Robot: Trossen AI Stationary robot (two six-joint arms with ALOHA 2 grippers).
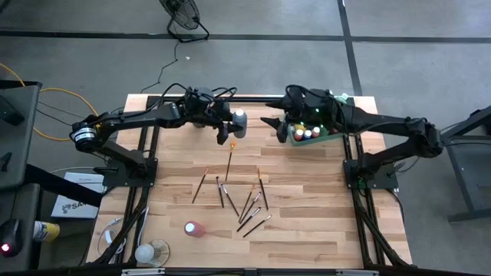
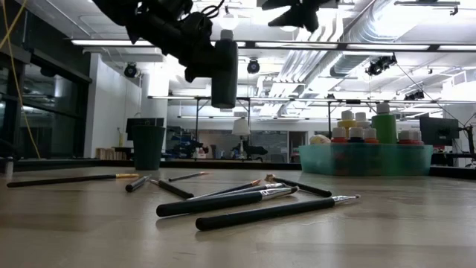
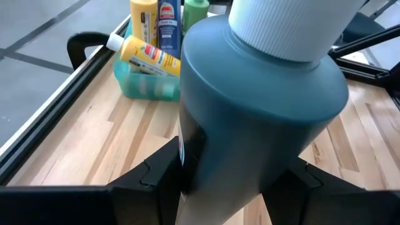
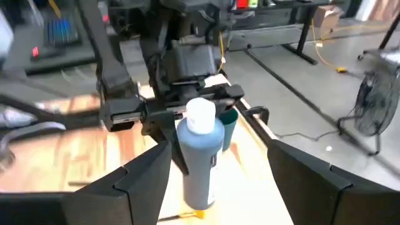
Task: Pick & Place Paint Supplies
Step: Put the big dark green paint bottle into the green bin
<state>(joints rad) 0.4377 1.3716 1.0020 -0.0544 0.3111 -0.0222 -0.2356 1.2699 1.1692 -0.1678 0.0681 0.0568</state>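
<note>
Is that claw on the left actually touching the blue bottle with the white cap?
Touching. In the left wrist view the left gripper's dark fingers press against both sides of the blue bottle; the low view shows it hanging clear above the table.

we see a light wooden table (image 1: pixel 307 230). directly on it lie scattered paintbrushes (image 1: pixel 249 205), a pink bottle (image 1: pixel 192 228) on its side near the front, a green tray (image 2: pixel 364 159) of bottles and a dark cup (image 2: pixel 149 147) toward the back.

Left claw (image 1: pixel 232 123) clamped and raised mid-table, facing the right claw (image 1: pixel 270 123), fingers spread, close by.
</note>
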